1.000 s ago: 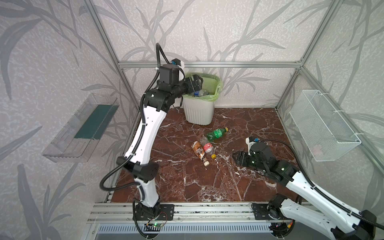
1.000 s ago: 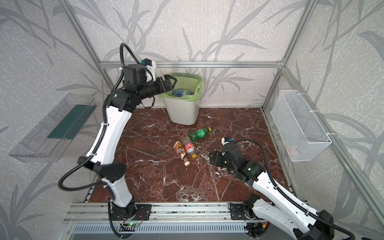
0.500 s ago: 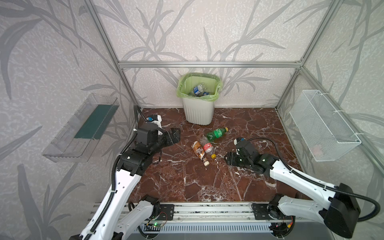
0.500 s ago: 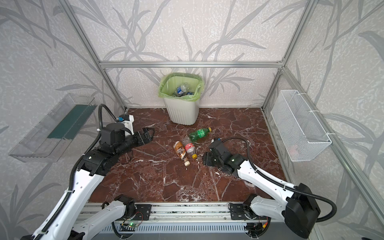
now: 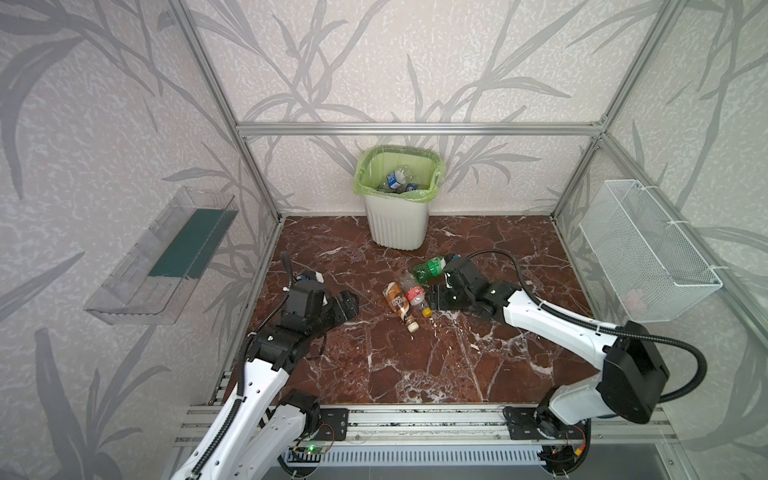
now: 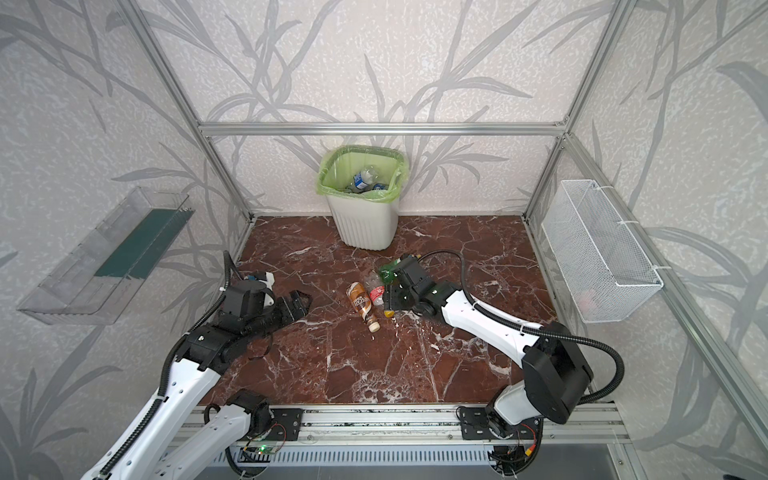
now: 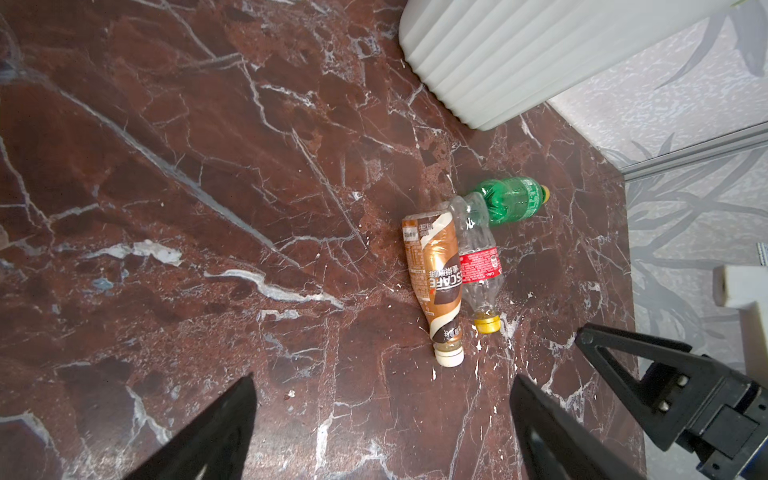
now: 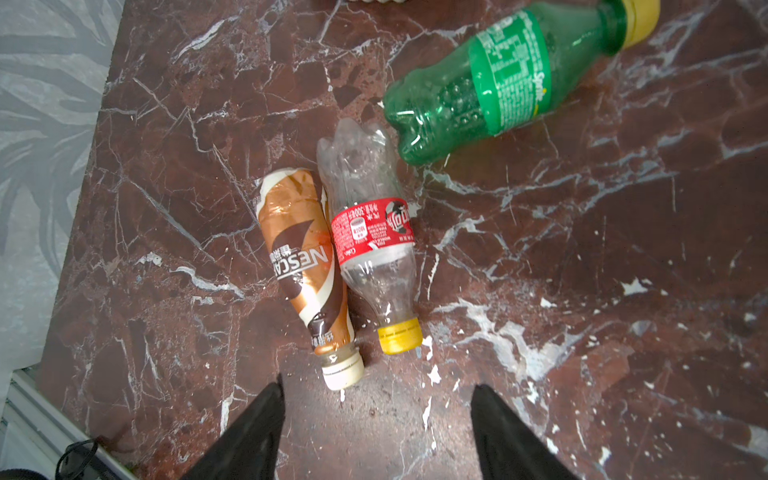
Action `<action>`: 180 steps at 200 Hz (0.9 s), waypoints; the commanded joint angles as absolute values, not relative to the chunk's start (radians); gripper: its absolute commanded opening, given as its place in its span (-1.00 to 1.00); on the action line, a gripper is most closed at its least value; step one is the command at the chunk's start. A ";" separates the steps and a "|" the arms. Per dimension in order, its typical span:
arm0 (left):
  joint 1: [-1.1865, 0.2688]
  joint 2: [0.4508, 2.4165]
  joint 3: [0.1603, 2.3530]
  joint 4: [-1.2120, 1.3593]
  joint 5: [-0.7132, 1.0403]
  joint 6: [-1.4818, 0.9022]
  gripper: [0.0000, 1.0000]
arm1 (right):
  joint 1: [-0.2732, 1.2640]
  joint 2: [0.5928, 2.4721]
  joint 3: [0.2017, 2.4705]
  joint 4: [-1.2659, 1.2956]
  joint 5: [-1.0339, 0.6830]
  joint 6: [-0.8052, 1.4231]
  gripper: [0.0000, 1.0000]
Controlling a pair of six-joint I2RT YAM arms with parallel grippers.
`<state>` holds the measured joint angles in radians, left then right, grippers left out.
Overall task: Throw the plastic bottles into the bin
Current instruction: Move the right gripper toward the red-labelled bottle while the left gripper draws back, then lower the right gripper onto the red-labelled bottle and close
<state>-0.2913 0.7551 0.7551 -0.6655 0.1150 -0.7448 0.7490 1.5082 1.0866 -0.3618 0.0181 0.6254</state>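
Bin: the white ribbed bin (image 5: 397, 226), lined with a light green bag (image 5: 411, 164), stands upright at the back centre of the red-brown marble tabletop (image 5: 374, 365), against the rear wall in both top views.
Inside the bin: several clear bottles with blue labels (image 5: 395, 180) lie in a heap on the bag.
On the tabletop: three bottles lie on their sides at the centre of the frame, in front of the bin.
Brown-wrapped bottle (image 5: 398, 298): leftmost of the three, white cap toward the lower edge of the frame, its side touching the red-labelled bottle (image 5: 415, 293).
Red-labelled bottle: clear and crumpled, yellow cap toward the lower edge, its base just beside the base of the green bottle (image 5: 428, 268).
Green bottle: lies crosswise behind the other two, yellow cap toward the right of the frame.
Left pincer (image 5: 348, 300): well above the tabletop, left of centre, jaws spread wide with nothing between them, aimed at the bottles and apart from the brown-wrapped one.
Right pincer (image 5: 435, 297): just right of the red-labelled bottle's cap, jaws apart and empty; in the right wrist view both caps lie just ahead of its fingers (image 8: 257, 424).
Right wrist housing (image 6: 409, 270): it seems to overlap the green bottle's cap end in a top view; contact cannot be told.
Side walls: a clear tray (image 5: 162, 257) hangs at the left of the frame, a white wire basket (image 5: 648, 253) at the right.
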 commanded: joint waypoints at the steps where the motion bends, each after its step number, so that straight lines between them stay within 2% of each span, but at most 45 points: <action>1: -0.284 0.731 0.734 -0.668 0.123 -0.789 0.89 | 0.749 1.562 1.143 -0.353 0.022 0.563 0.45; 76: -0.284 0.693 0.713 -0.690 0.119 -0.799 0.90 | 0.747 1.753 1.290 -0.365 0.001 0.452 0.48; 180: -0.282 0.701 0.725 -0.695 0.129 -0.805 0.89 | 0.710 1.969 1.446 -0.454 -0.055 0.436 0.53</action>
<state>-0.2867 0.7021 0.7235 -0.6807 0.1261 -0.7898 0.7200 1.9385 1.4021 -0.4084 -0.0288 0.4477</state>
